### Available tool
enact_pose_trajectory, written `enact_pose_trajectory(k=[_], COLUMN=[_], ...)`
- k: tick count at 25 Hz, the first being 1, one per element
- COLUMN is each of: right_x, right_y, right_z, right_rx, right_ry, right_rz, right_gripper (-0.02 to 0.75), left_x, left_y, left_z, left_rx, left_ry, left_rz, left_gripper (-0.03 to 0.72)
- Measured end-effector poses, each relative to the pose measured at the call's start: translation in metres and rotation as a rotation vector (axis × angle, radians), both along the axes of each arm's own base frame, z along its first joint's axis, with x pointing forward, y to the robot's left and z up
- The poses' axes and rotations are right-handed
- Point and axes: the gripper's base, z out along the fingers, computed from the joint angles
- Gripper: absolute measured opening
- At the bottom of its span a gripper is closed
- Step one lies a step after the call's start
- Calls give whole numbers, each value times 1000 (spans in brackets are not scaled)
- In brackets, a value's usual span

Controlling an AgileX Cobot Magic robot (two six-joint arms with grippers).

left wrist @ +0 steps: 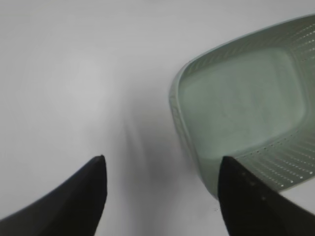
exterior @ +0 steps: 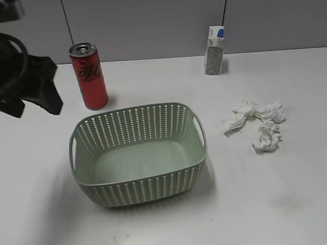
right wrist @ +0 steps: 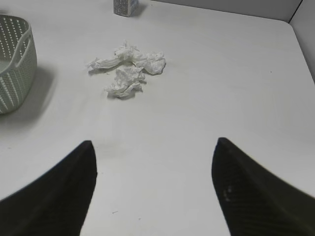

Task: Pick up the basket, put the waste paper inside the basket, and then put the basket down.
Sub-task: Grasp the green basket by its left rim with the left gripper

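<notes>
The basket [exterior: 138, 155], light stiff plastic, sits empty on the counter [exterior: 304, 202]; grip a handle cutout. Soft waste paper [exterior: 256, 124] lies right of it. Left pincer [left wrist: 162, 169] and right pincer [right wrist: 153, 150] gape, empty.

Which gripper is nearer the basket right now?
Left. The left gripper hovers open by the basket rim; the right gripper, open, sits back beyond the waste paper.

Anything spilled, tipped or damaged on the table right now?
Nothing stands out. The basket sits flat and empty, the red can and the carton stand upright behind it, and the waste paper lies in a loose cluster to the basket's right. No spills; both grippers are open and clear of everything.
</notes>
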Motion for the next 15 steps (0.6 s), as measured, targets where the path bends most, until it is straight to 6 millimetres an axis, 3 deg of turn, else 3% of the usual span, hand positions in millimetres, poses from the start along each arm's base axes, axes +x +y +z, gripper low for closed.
enact_pose_trajectory(k=[7, 11, 15], right_x=[0, 0, 0], right_y=[0, 0, 0], right_z=[0, 0, 0], right_rx=[4, 5, 8], right_ry=[1, 1, 2], right_rz=[-2, -2, -4], right_gripper=[552, 552, 552], left_x=[15, 23, 31], left_y=[-43, -50, -51], left_z=[-54, -83, -100], left_rx=[43, 103, 116], left_ry=[132, 187, 196], left_rz=[-17, 27, 90], left_gripper=[537, 533, 486])
